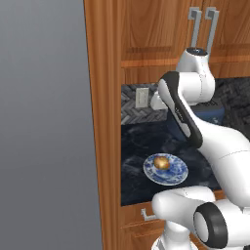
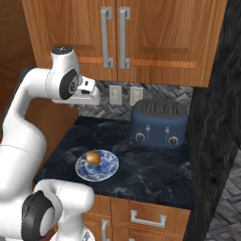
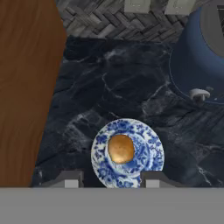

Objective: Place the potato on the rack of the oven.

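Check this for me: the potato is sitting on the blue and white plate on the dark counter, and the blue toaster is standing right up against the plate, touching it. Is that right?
Not quite. The potato does sit on the blue and white plate on the dark counter, but the blue toaster does not touch the plate. The right base view shows it standing well apart, back by the wall, with bare counter between them.

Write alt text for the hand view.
A golden-brown potato sits in the middle of a blue-and-white plate on a dark marbled counter, seen from above. A blue toaster stands at upper right, a wood panel at left.
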